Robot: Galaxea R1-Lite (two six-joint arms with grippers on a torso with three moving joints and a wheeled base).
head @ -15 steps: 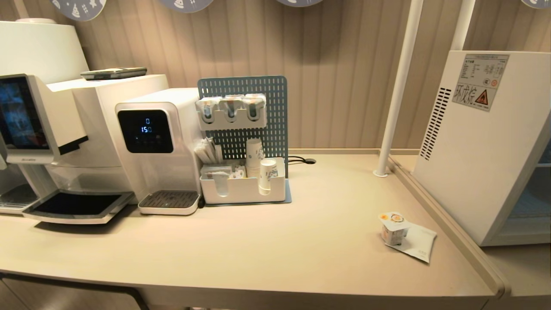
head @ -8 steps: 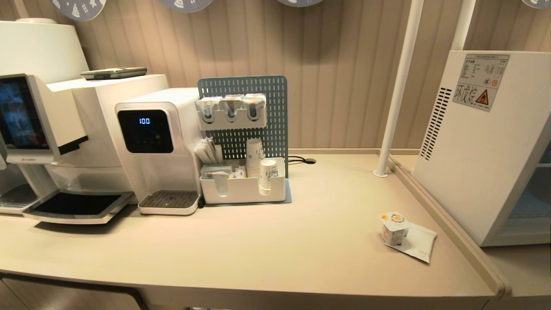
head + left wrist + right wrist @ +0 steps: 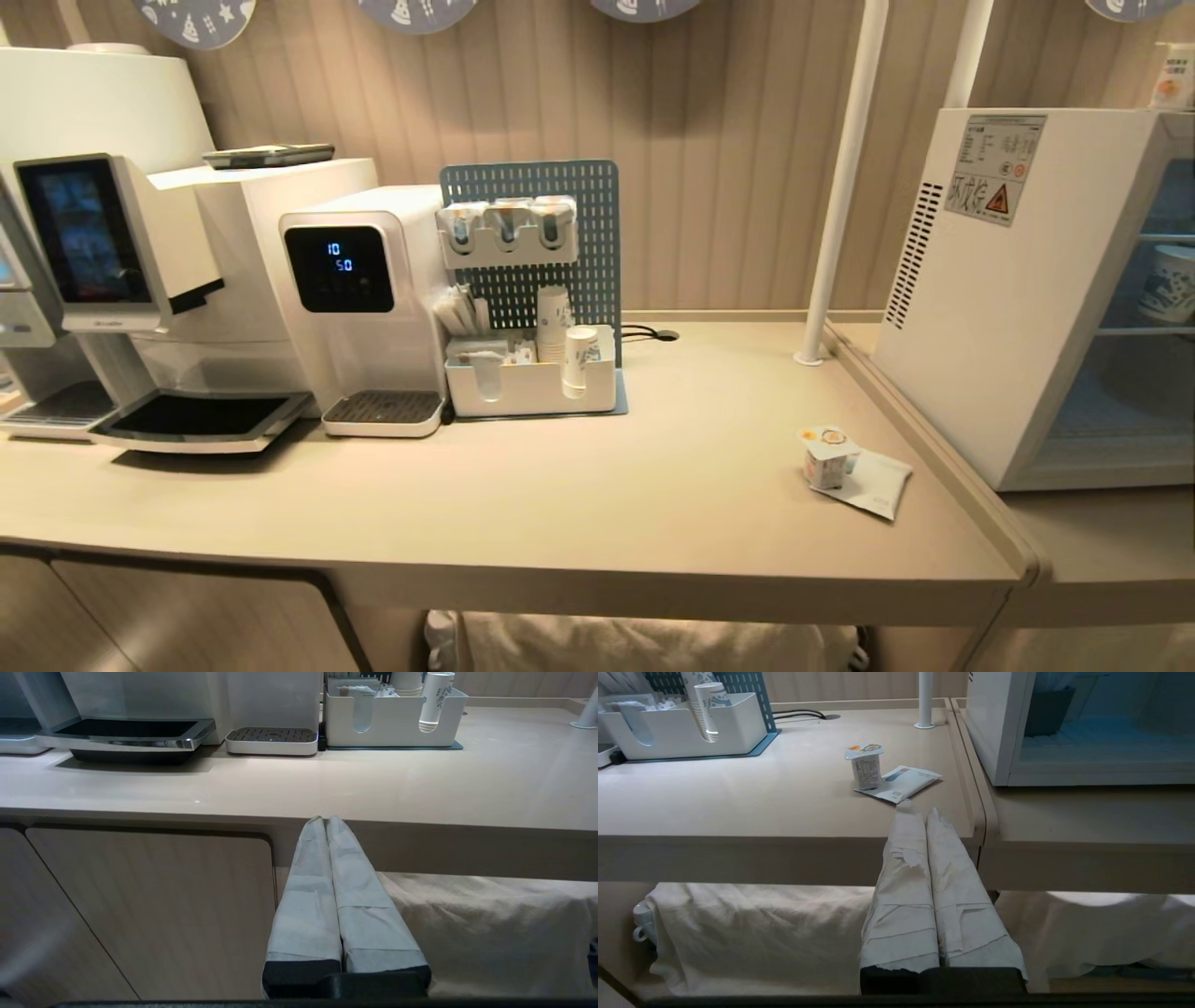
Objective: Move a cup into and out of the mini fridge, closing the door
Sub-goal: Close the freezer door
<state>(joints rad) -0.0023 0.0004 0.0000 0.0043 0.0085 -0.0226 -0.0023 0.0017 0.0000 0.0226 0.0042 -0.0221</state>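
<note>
The cup (image 3: 828, 457), tiny and white with a yellow-orange foil lid, stands upright on the beige counter (image 3: 560, 523) beside a flat white packet (image 3: 873, 483). The right wrist view also shows the cup (image 3: 865, 765). On a lower counter to its right is the white mini fridge (image 3: 990, 308), with its vented side and warning sticker toward me. The door (image 3: 1101, 778) looks flush against the fridge, and shelves show through its glass. My left gripper (image 3: 325, 820) and right gripper (image 3: 920, 807) hang shut and empty below the counter's front edge. Neither is in the head view.
A coffee machine (image 3: 93, 252) and a water dispenser (image 3: 359, 308) fill the counter's left. A white organiser (image 3: 532, 387) with paper cups stands before a blue pegboard (image 3: 579, 187). A white pole (image 3: 836, 187) rises beside the fridge. Cloth (image 3: 644, 644) lies under the counter, next to a cabinet door (image 3: 140, 905).
The whole head view has shifted: the camera has drawn back, so the counter's things look smaller and the cloth under the counter shows. The dispenser's display reads differently.
</note>
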